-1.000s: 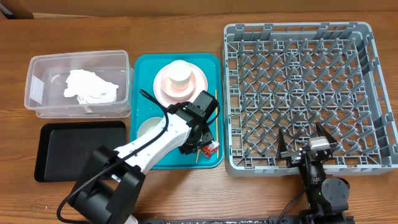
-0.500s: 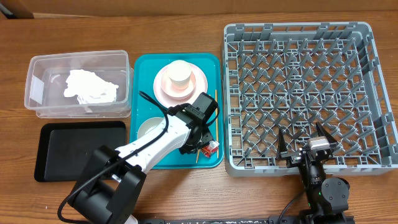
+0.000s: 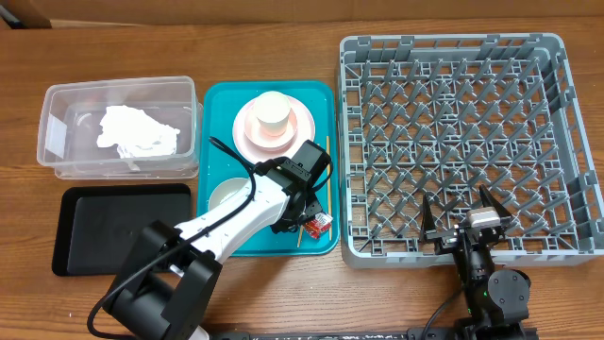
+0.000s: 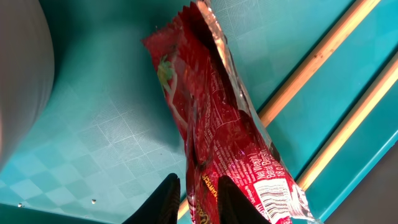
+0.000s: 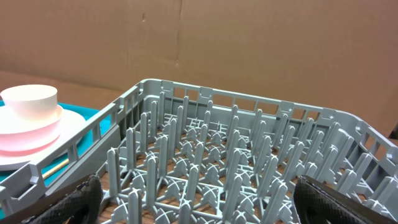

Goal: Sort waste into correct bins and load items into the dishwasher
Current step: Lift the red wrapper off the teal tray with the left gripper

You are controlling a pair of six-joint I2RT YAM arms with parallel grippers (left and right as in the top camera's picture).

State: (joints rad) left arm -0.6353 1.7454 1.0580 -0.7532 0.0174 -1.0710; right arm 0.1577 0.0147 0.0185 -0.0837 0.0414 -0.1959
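My left gripper is low over the teal tray, and its jaws are part open at one end of the small red sauce packet. The packet also shows in the overhead view. Two wooden chopsticks lie on the tray beside the packet. The pink plate carries the cream cup. A pale bowl is partly hidden by my arm. The napkin lies in the clear tub. My right gripper is open and empty at the grey dish rack's near edge.
The black tray lies in front of the clear tub at the left. The rack's upright pegs stand just ahead of my right gripper. A cardboard wall stands behind the table. Tiny white specks lie on the teal tray.
The red sauce packet and my left gripper have hardly moved. The right arm has not moved.
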